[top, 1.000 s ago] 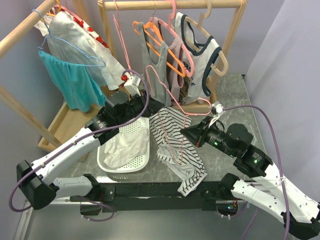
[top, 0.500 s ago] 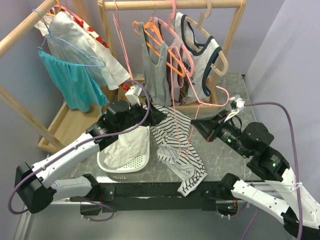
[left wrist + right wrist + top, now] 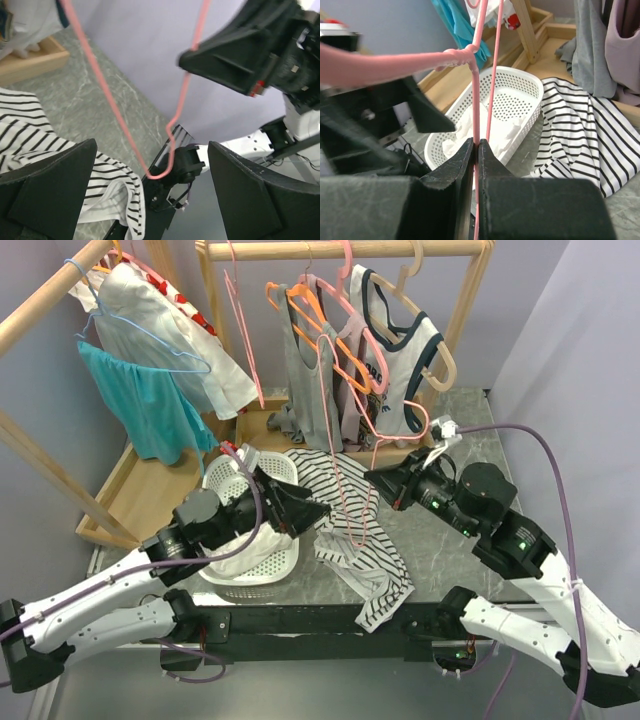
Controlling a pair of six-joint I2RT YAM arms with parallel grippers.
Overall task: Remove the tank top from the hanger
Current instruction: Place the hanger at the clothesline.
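Pink wire hanger (image 3: 475,105) pinched by right gripper (image 3: 476,145), above and right of white basket (image 3: 228,468). Left gripper (image 3: 305,510) spread wide, empty, over basket's right rim. Striped tank top (image 3: 385,580) heaped just right of basket. Risk: cloth snagged by hanger's low corner, dragged if swung.
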